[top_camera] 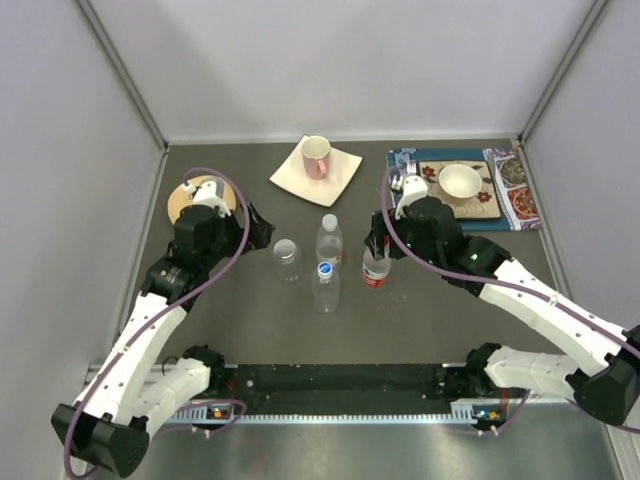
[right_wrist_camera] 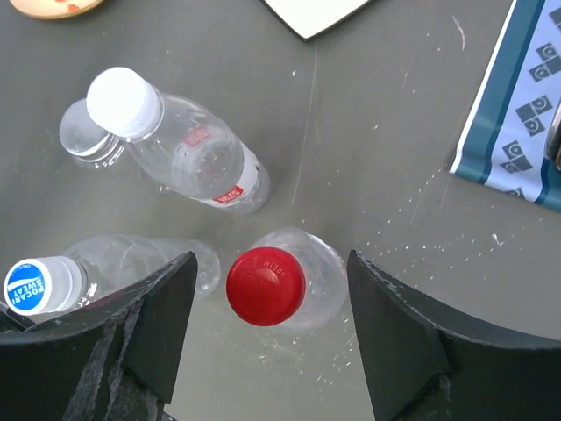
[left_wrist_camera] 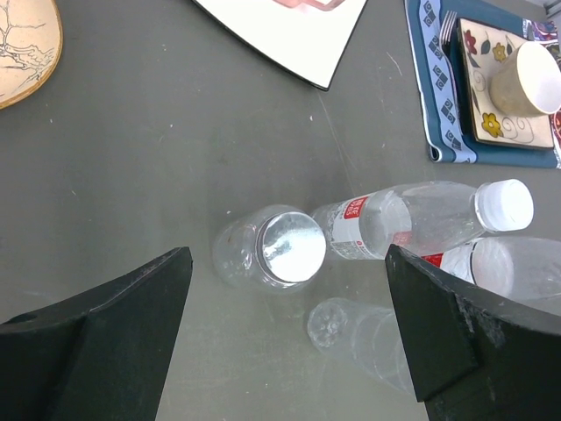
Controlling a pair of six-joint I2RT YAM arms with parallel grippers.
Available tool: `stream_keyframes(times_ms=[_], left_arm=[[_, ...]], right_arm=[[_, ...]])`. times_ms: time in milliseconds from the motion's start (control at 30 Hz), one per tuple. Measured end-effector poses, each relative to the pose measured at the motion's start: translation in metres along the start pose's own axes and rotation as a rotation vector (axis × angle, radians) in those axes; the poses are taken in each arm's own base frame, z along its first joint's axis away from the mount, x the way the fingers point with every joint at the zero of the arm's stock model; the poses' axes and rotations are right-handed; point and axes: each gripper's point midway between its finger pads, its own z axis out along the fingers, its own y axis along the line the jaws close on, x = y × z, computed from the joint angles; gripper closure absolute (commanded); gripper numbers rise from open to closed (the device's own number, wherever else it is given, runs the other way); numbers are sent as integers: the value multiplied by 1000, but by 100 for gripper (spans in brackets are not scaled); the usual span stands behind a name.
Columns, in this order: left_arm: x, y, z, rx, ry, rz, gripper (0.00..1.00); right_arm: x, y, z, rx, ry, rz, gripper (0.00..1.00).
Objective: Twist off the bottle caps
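Four clear bottles stand mid-table. The squat bottle (top_camera: pixel 287 260) has a greyish-clear cap (left_wrist_camera: pixel 294 247). The slim ones carry a white cap (top_camera: pixel 329 222), a blue cap (top_camera: pixel 325 269) and a red cap (top_camera: pixel 376 257). My left gripper (top_camera: pixel 262 232) is open and empty, just left of the squat bottle; in the left wrist view (left_wrist_camera: pixel 287 254) its black fingers (left_wrist_camera: pixel 131 316) stand wide either side of that cap. My right gripper (top_camera: pixel 377 243) is open above the red-capped bottle; in the right wrist view (right_wrist_camera: pixel 270 257) the red cap (right_wrist_camera: pixel 266 286) lies between its fingers, untouched. The white cap (right_wrist_camera: pixel 124 102) and blue cap (right_wrist_camera: pixel 32 286) lie to its left.
A pink-lined mug (top_camera: pixel 317 156) stands on a white square plate (top_camera: pixel 340 175) at the back. A wooden coaster (top_camera: pixel 183 202) lies at back left. A white bowl (top_camera: pixel 460 180) sits on a patterned dish on a blue mat (top_camera: pixel 410 160) at back right. Grey walls enclose the table.
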Motion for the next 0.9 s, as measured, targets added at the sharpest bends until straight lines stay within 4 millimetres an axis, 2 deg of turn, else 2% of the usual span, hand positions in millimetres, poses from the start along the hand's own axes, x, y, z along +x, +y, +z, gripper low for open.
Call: stream_keyframes(times_ms=[267, 400, 500, 567, 633, 667, 700, 800, 867, 900], left_arm=[[6, 4, 2, -8, 14, 3, 3], [7, 4, 2, -7, 14, 4, 3], [6, 4, 2, -7, 13, 6, 3], [6, 5, 2, -12, 9, 6, 3], [4, 6, 2, -17, 2, 8, 3], [3, 6, 3, -22, -2, 9, 3], [3, 7, 3, -27, -6, 10, 2], [-1, 9, 2, -41, -20, 11, 1], [-10, 6, 1, -35, -46, 10, 1], [-14, 3, 0, -26, -61, 10, 1]], right_arm=[[18, -3, 12, 16, 47, -5, 48], [20, -5, 16, 25, 50, -12, 69], [16, -5, 17, 33, 28, -6, 81], [16, -5, 18, 34, 27, -6, 82], [16, -6, 17, 39, 25, -7, 93], [16, -7, 15, 44, 24, -9, 99], [16, -9, 12, 52, 26, -12, 100], [10, -16, -5, 82, 29, -26, 100], [-9, -18, -22, 97, 3, -35, 100], [-26, -17, -32, 100, -30, -33, 100]])
